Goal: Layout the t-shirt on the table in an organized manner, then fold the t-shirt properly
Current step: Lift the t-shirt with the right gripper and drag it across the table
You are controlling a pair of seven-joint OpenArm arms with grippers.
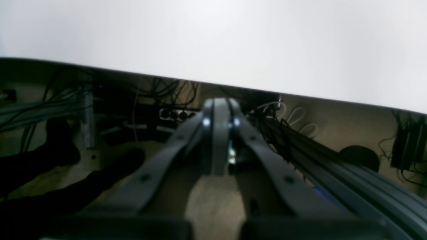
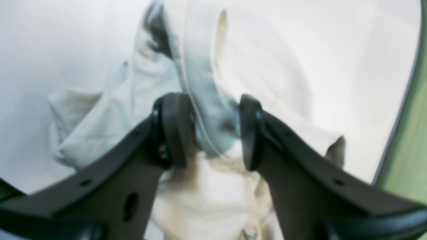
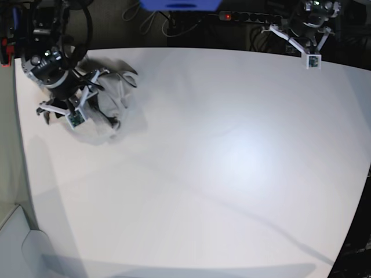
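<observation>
T-shirt (image 3: 110,98) sitting bunched near far corner of table (image 3: 232,174), nowhere near laid out. Right gripper (image 2: 211,133) hovering over heap, jaws apart, straddling 1 raised fold, not pinching. Left gripper (image 1: 218,113) pressed together, holding nothing, parked past table's far edge. Tip: be pinching 1 layer only, dragging toward table middle.
</observation>
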